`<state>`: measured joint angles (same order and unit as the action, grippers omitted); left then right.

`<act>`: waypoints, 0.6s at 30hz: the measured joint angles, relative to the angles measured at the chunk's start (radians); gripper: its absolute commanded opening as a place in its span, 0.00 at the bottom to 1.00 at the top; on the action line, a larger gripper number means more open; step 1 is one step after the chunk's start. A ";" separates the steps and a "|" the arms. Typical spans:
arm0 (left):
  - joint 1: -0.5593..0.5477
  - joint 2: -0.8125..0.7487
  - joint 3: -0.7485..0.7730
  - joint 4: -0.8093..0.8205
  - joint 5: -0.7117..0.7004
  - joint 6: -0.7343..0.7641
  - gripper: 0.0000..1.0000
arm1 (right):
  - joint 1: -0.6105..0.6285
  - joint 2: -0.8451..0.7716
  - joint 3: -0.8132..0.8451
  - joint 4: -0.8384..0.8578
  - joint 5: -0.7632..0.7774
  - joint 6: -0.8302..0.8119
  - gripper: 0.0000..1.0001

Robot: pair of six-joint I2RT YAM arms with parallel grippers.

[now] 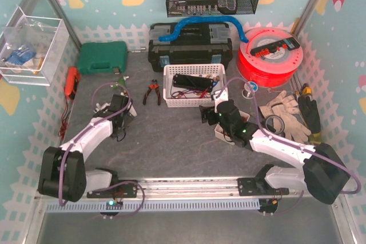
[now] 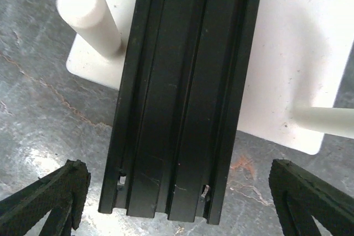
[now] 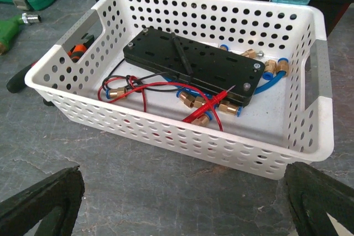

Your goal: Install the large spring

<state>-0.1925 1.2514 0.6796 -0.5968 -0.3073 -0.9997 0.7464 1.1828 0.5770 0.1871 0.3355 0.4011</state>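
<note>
The left gripper (image 2: 177,183) is hanging released over the grey table (image 2: 38,98), its two black fingers (image 2: 52,194) standing wide apart at either side of the near end of a black aluminium extrusion (image 2: 182,92), touching nothing. That extrusion is lying across a white base plate (image 2: 287,53), with one white peg (image 2: 88,15) rising just beside its left edge and another peg (image 2: 326,120) sticking out on its right. The right gripper (image 3: 182,192) is also standing spread and empty, facing a white perforated basket (image 3: 166,131) that is holding a black drilled plate (image 3: 193,62), red wires (image 3: 144,89), brass fittings (image 3: 191,100) and blue tubing (image 3: 271,81). In the top view, pliers (image 1: 151,91) are lying left of the basket, work gloves (image 1: 283,110) are lying to its right, and a red spool (image 1: 269,55) is sitting behind them. The large spring cannot be picked out in any view.
</note>
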 measured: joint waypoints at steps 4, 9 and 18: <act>-0.005 0.056 -0.001 0.017 0.005 0.001 0.86 | 0.000 -0.016 0.000 0.000 0.010 0.000 0.98; -0.006 0.090 -0.003 0.029 0.004 0.000 0.86 | 0.000 -0.027 0.000 0.000 0.016 0.000 0.98; -0.006 0.137 -0.010 0.062 0.004 0.000 0.72 | 0.000 -0.032 -0.002 0.000 0.030 0.000 0.98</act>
<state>-0.1989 1.3888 0.6701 -0.5346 -0.3031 -0.9993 0.7464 1.1503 0.5751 0.1875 0.3653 0.4011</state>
